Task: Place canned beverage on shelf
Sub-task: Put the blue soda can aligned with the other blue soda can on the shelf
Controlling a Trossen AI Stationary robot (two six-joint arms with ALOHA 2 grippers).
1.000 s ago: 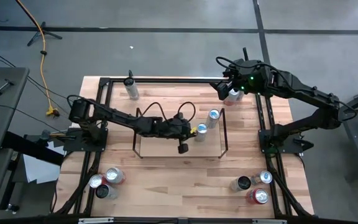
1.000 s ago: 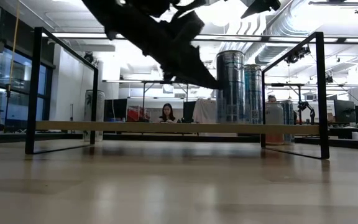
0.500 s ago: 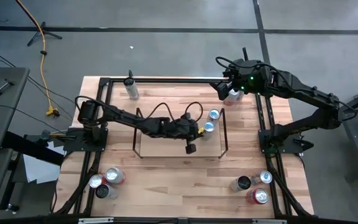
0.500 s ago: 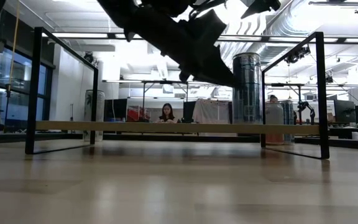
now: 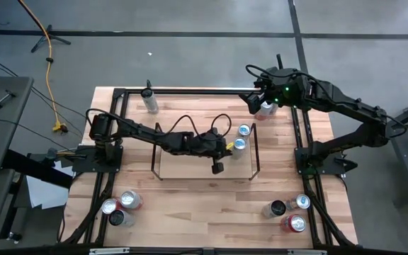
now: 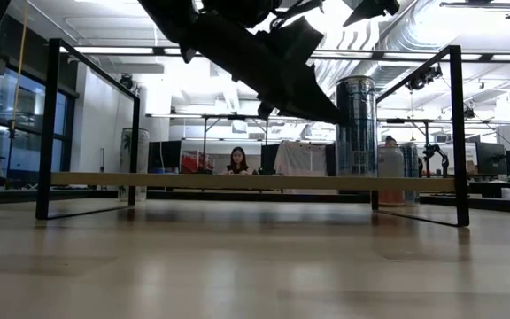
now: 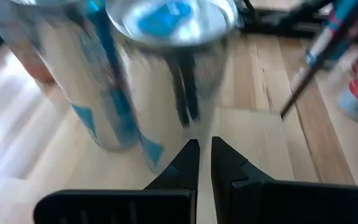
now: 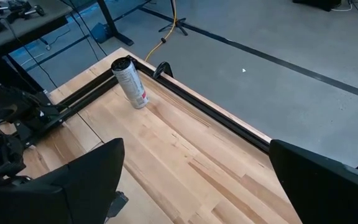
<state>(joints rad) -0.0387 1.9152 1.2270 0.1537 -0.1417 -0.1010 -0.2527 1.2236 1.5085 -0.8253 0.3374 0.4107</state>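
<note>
Overhead, the left gripper (image 5: pixel 227 146) lies over the shelf (image 5: pixel 183 167), its fingers (image 7: pixel 190 163) pressed together with nothing between them, their tips just beside a silver-and-blue can (image 5: pixel 238 144) that stands upright on the shelf board near its right wire frame. A second silver-and-blue can (image 5: pixel 244 130) stands just behind the first, also on the shelf. From table height, one tall can (image 6: pixel 355 126) appears on the board, the left arm crossing above it. The right gripper (image 5: pixel 259 101) hangs at the far right corner of the tabletop (image 5: pixel 211 202) with its fingers (image 8: pixel 86 180) spread wide and empty, above a pale can (image 5: pixel 265 108). Loose cans remain on the table: a group of three (image 5: pixel 120 207) at the near left, another three (image 5: pixel 290 211) at the near right, and a single white can (image 8: pixel 130 83) at the far left rail.
</note>
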